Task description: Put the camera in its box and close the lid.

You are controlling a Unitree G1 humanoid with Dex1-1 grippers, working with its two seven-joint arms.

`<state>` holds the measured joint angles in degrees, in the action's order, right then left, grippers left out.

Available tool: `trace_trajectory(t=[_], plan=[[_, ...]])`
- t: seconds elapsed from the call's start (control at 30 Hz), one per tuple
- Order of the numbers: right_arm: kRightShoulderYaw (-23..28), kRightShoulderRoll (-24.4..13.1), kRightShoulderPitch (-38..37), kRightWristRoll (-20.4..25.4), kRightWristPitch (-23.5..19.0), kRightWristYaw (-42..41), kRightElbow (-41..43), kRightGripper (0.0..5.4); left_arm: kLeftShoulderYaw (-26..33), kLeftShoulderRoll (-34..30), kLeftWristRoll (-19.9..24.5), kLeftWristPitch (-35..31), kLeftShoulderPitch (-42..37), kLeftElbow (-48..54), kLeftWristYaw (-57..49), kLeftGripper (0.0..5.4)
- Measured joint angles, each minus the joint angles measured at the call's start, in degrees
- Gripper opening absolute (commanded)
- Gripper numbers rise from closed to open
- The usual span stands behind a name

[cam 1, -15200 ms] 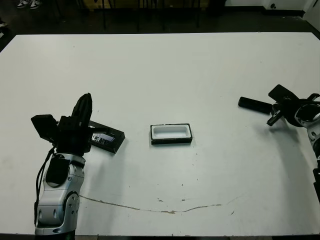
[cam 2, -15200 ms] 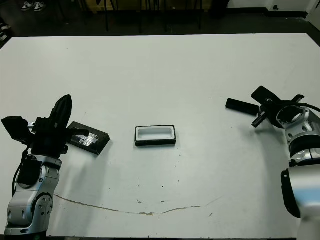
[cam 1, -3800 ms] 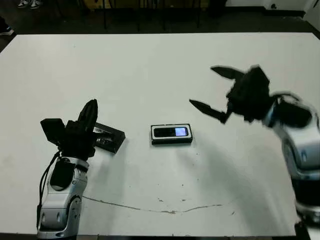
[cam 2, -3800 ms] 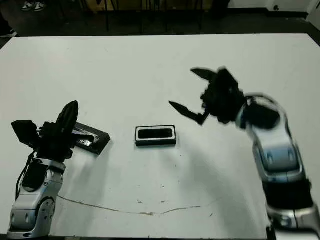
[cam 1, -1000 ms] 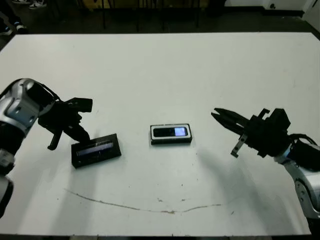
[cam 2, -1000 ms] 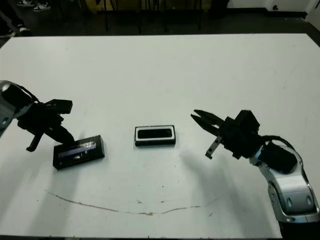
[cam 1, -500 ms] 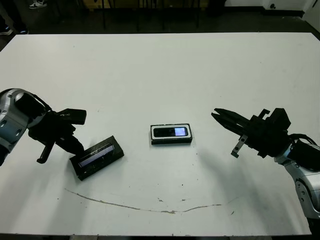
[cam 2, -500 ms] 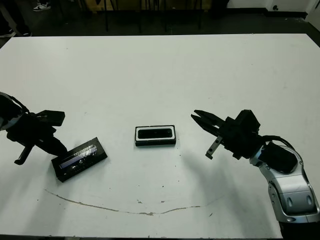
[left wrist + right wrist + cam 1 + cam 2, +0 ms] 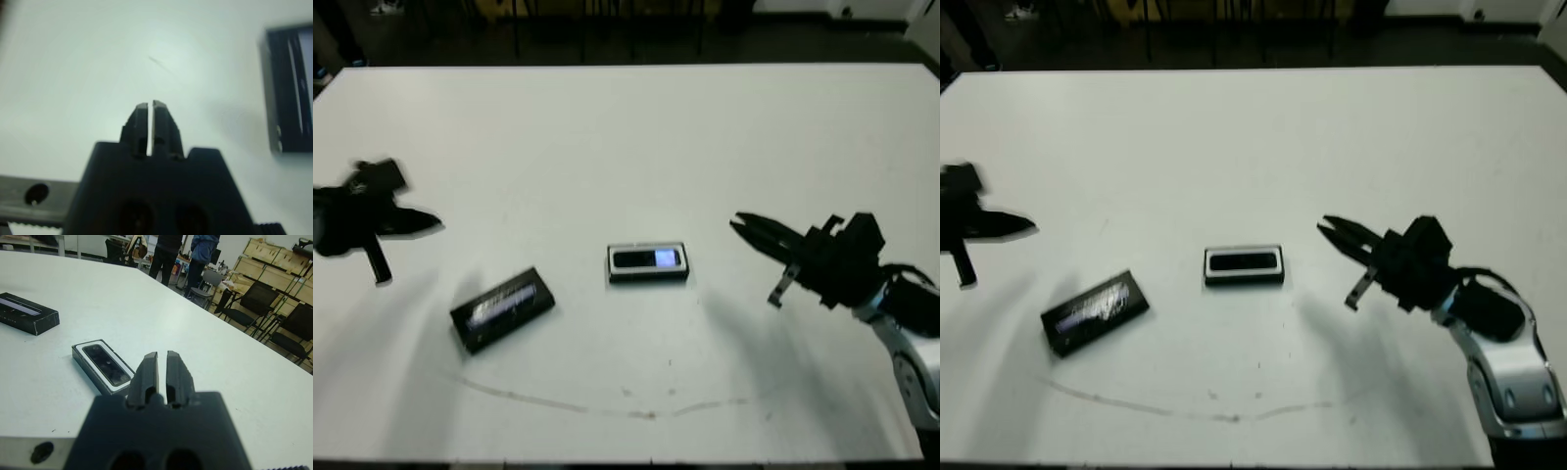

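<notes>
Camera seated in box at desk centre, lid loose at its 8 o'clock; both grippers, left and right, jaws together, empty; lid looks light, stiff, glossy-slick, best pinched across long edges.

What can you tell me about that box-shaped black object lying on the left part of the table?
The lid is a thick, box-shaped black rectangle with a glossy silvery patch on its top face. It lies flat and skewed on the white table, left of the box and apart from it. Nothing touches it; the left gripper hangs off to its far left.
</notes>
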<state>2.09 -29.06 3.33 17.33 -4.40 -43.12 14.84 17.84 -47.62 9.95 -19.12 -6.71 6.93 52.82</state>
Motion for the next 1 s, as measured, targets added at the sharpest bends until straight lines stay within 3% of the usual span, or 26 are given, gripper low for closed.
trace_trajectory(t=[0.17, 0.33, 0.5, 1.0], plan=[[-0.12, -0.05, 0.08, 0.09, -0.59, 0.14, 0.17, 0.00, 11.58, 8.70, 11.70, -12.47, 8.79, 19.30, -11.07, 0.09], [-0.15, -0.16, 0.04, 0.03, -1.29, 0.37, 1.02, 0.00, 13.76, 12.88, 17.34, -14.12, 13.75, 28.16, -15.60, 0.80], [-0.15, -0.13, -0.28, 0.10, -1.25, 0.36, 0.81, 0.00, 10.82, 11.16, 18.21, -13.83, 17.57, 33.41, -14.62, 1.71], [-0.12, -0.12, -1.69, 0.27, -1.46, 0.43, 1.57, 0.00, -0.51, 4.57, 15.53, -11.07, 22.09, 31.06, -7.88, 4.48]])
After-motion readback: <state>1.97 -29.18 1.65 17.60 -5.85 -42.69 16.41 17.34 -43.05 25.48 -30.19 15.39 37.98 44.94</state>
